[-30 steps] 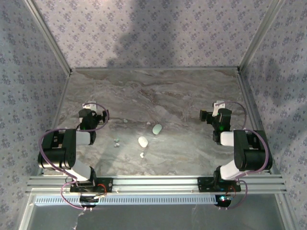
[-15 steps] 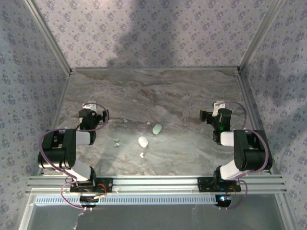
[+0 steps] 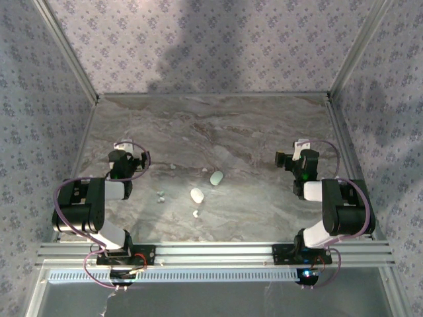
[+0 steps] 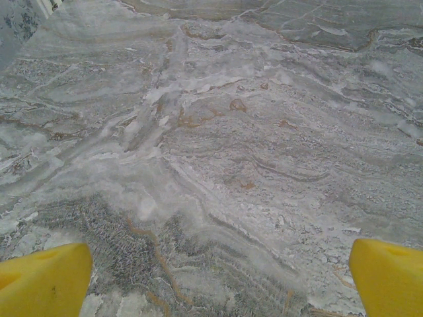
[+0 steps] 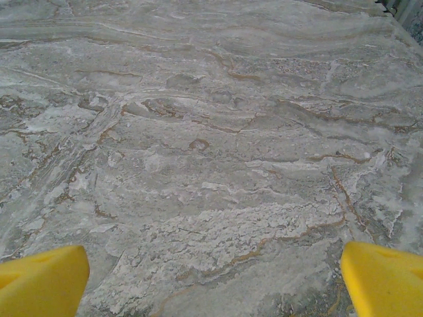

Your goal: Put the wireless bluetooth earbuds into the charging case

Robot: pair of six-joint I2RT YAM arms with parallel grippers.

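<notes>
No readable text, label, brand, number or sign appears on anything here.

Grey marble-patterned table (image 3: 218,125) enclosed by floral-papered walls (image 3: 198,39).

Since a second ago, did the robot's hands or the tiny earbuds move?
Nothing visibly changed. The left hand and right hand stay open above the table, and the earbuds, the white case and the pale green case lie where they were.

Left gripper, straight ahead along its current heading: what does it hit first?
Likely the bare grey-veined marble tabletop: the left gripper tilts down at it, jaws open, nothing between. Depth unclear.
</notes>
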